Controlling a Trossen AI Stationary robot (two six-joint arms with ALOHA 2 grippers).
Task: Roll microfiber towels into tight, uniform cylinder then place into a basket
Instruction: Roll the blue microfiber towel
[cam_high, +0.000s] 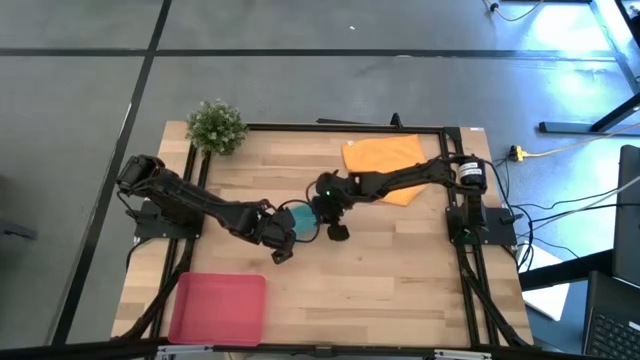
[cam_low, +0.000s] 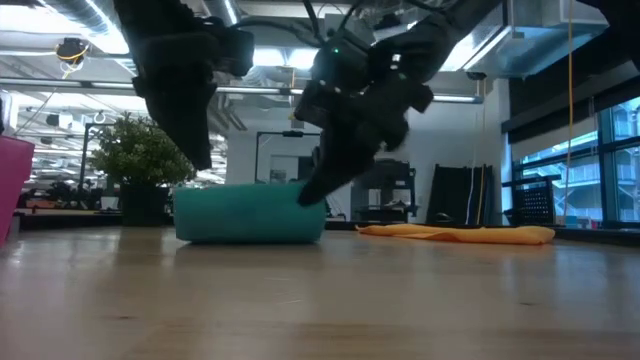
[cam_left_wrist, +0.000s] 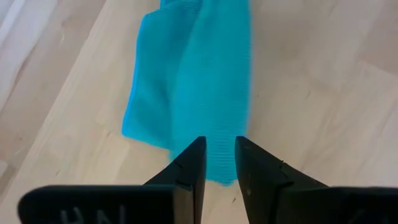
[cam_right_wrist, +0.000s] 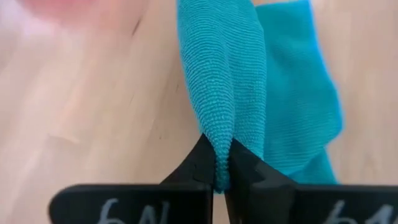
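Here, near the middle of the wooden table (cam_high: 400, 260), the teal towel (cam_high: 300, 218) lies bunched into a short, loose roll between the two arms. The right pincer (cam_right_wrist: 216, 169) is clenched on an edge of the teal towel, the cloth pinched tight between its dark fingers (cam_right_wrist: 196, 163) and folding up over them. The left pincer (cam_left_wrist: 217, 163) sits at the opposite end of the roll, its fingers (cam_left_wrist: 193, 163) standing narrowly apart and empty just above the teal cloth. The orange towel (cam_high: 385, 158) lies flat and unrolled near the table's far right corner, partly under the right arm. The red-pink basket (cam_high: 218, 308) rests at the near left corner, well apart from both towels. A small potted plant (cam_high: 216, 126) stands at the far left corner
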